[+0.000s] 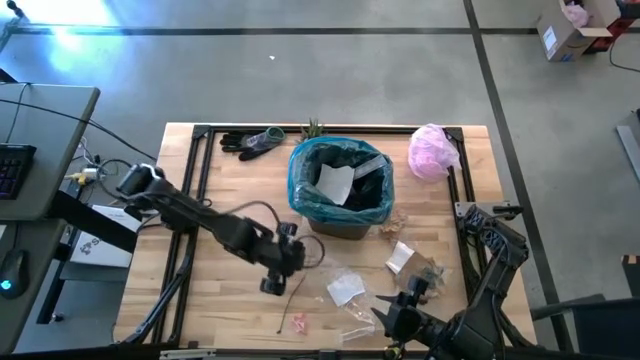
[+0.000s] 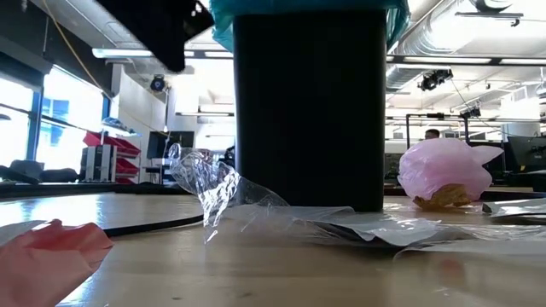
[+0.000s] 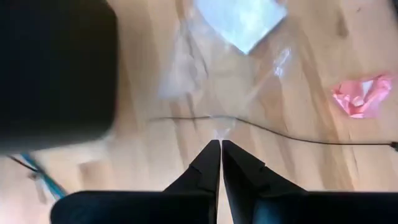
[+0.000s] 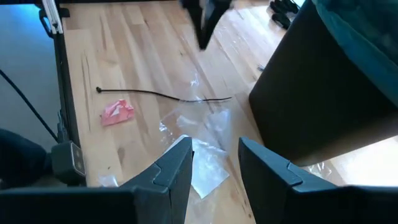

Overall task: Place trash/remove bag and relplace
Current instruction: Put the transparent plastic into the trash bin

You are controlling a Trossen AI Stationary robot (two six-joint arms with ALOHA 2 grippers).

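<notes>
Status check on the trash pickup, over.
Left end effector shut, empty, above a clear wrapper. Right end effector open, raised at the near edge. Bin with teal bag holds white scraps. Thin black cord lies across the wrappers.

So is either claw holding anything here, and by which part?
Nothing is held. The left claw is shut with empty tips above the clear wrapper. The right claw is open, hovering over a wrapper beside the bin.
</notes>
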